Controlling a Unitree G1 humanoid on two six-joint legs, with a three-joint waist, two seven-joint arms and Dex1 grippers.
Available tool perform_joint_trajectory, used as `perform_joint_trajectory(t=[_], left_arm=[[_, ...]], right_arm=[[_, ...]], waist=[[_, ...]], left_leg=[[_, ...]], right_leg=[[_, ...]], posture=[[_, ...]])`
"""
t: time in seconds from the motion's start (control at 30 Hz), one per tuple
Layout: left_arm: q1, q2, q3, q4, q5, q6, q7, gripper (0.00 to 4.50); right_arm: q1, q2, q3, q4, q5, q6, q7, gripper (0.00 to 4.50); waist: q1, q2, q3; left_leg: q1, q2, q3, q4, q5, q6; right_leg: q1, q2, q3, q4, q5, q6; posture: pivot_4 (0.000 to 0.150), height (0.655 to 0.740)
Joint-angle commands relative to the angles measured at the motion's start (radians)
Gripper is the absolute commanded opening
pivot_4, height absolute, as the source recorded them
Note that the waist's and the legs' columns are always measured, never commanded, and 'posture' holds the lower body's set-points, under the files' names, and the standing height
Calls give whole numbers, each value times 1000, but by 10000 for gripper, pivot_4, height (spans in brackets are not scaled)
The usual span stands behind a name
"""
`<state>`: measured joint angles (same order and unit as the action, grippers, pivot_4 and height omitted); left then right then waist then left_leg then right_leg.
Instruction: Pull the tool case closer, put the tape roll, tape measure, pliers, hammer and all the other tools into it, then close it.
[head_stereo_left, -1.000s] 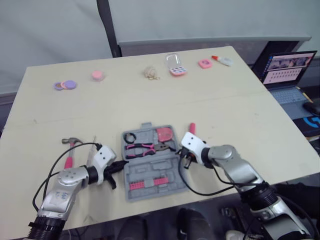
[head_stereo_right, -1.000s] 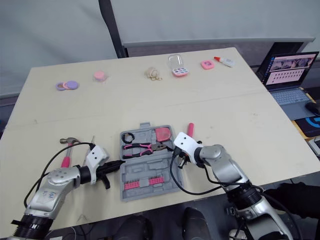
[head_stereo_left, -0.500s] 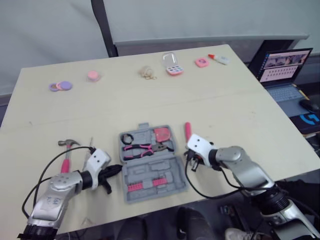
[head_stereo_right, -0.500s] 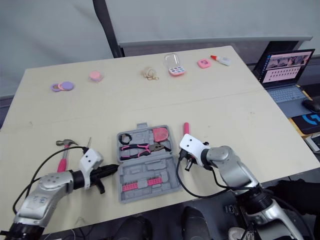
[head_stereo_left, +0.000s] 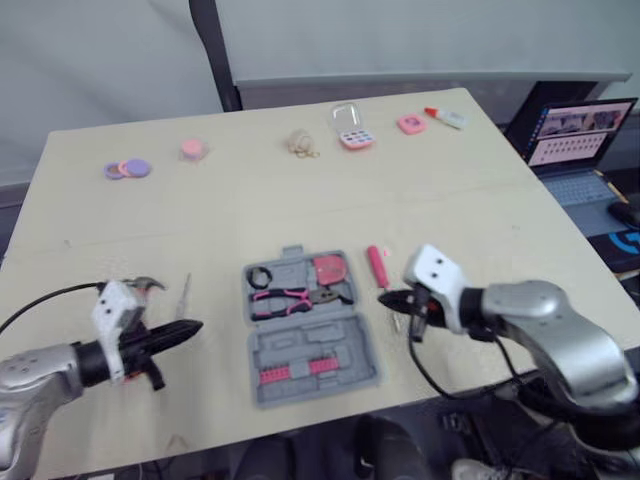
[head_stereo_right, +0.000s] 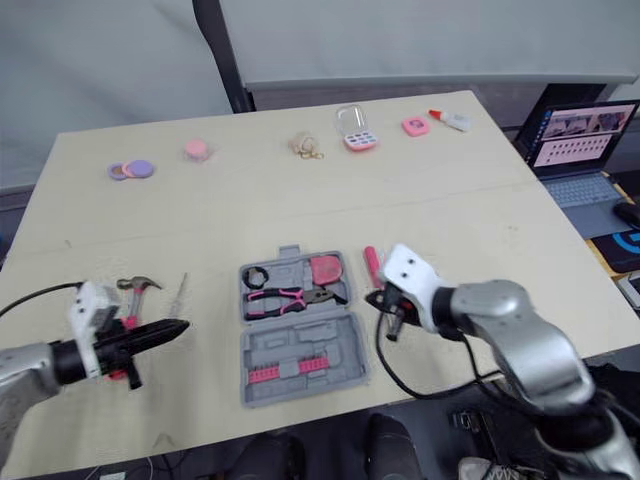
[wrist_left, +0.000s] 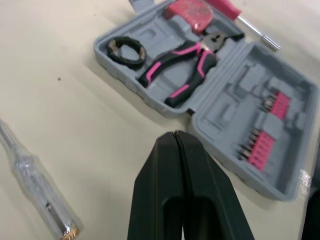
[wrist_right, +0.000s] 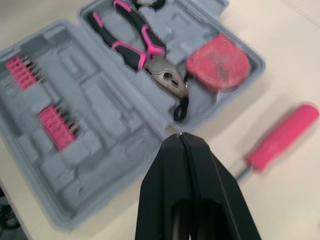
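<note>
1. The left gripper (wrist_left: 175, 135) is held well above the desk (head_stereo_left: 300, 190), left of the case, with jaws pressed together on nothing.
2. The hammer (head_stereo_right: 140, 285) and a clear-handled screwdriver (wrist_left: 35, 190) are seen lying beside it.
3. The grey tool case (head_stereo_left: 340, 340) lies open near the front edge, with the tape roll (head_stereo_left: 261, 276), pliers (head_stereo_left: 285, 297) and tape measure (head_stereo_left: 328, 268) seated in its far half.
4. A pink screwdriver (head_stereo_left: 376, 267) lies just right of the case.
5. The right gripper (head_stereo_left: 384, 297) is held near it, jaws closed and empty.

Silver arms (head_stereo_left: 560, 335), white wrist blocks (head_stereo_left: 433, 271) (black cables (head_stereo_left: 60, 291) looping off), black left claw (head_stereo_left: 193, 326) and right claw (head_stereo_left: 384, 296).
</note>
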<state>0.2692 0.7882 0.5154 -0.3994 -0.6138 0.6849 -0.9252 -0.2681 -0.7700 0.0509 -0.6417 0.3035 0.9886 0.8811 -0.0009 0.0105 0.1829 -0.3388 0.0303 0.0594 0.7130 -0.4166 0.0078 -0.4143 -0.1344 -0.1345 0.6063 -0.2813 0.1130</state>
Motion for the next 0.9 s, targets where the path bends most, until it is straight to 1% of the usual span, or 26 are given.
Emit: perform_joint_trajectory(t=[0.03, 0.1, 0.23, 0.33, 0.4, 0.5, 0.6, 0.7, 0.73, 0.8, 0.83, 0.9], left_arm=[[154, -18, 136, -86, -74, -10, -88, 490], [238, -64, 182, -106, -88, -63, -116, 490], [394, -172, 200, -113, -48, -183, -149, 490], [491, -244, 195, -79, -3, -301, -182, 490], [574, -305, 207, -26, 34, -399, -209, 490], [637, -351, 211, 43, 66, -511, -234, 490], [661, -381, 206, 128, 85, -608, -245, 490], [659, -383, 188, 160, 78, -642, -249, 490], [660, -379, 178, 162, 72, -642, -255, 2730], [662, -371, 165, 165, 58, -638, -269, 8278], [659, -368, 161, 169, 56, -641, -270, 12595], [653, -364, 157, 177, 57, -647, -269, 23186]], right_arm=[[162, -43, -158, -113, 116, 4, 68, 331], [267, -53, -232, -134, 165, -23, 99, 331], [463, -49, -315, -129, 174, -167, 137, 331], [569, -50, -339, -122, 179, -237, 159, 331], [638, -44, -334, -106, 155, -292, 154, 331], [689, -40, -336, -81, 155, -328, 140, 331], [717, -35, -333, -44, 153, -351, 128, 331], [733, -39, -337, -32, 171, -353, 128, 331], [740, -41, -342, -30, 176, -349, 127, 2567], [765, -54, -366, -32, 192, -326, 135, 8529], [775, -60, -375, -34, 195, -322, 139, 12607], [785, -67, -383, -34, 198, -326, 142, 22984]], waist=[[1, 0, 0], [0, 0, 0], [1, -2, 1], [1, -2, 1], [0, -3, 1], [1, -4, 0], [3, -5, -1], [10, -6, -1], [12, -6, -2], [16, -6, -2], [18, -6, -2], [21, -7, -2]], left_leg=[[0, -1, 1, -1, 0, 0], [1, -1, 3, -2, -2, 0], [4, -1, 5, -1, -3, 0], [4, -1, 5, 3, -4, 2], [4, 1, 5, 3, -5, 2], [4, 2, 6, 3, -7, 4], [4, 3, 6, 4, -8, 7], [4, 2, 6, 5, -9, 9], [4, 2, 6, 5, -10, 10], [4, 1, 6, 5, -10, 10], [4, 1, 6, 5, -10, 11], [4, 1, 7, 5, -11, 11]], right_leg=[[0, 1, 0, -1, 0, 0], [1, 3, 0, -3, 0, 0], [3, 3, 1, -6, 1, 1], [4, 3, 3, -7, 1, 1], [3, 3, 4, -7, 1, 0], [3, 2, 5, -7, -2, -5], [2, 1, 5, -7, -5, -11], [2, -2, 5, -7, -6, -12], [2, -2, 5, -7, -6, -12], [2, -2, 5, -8, -6, -12], [2, -3, 5, -8, -5, -11], [2, -3, 4, -8, -5, -10]], posture=[[1500, 7287], [1500, 7287], [1500, 7287], [1500, 7287], [1500, 7287], [1500, 7287], [1500, 7287], [1500, 7287], [1500, 7287], [1500, 7287], [1500, 7287], [1500, 7287]])
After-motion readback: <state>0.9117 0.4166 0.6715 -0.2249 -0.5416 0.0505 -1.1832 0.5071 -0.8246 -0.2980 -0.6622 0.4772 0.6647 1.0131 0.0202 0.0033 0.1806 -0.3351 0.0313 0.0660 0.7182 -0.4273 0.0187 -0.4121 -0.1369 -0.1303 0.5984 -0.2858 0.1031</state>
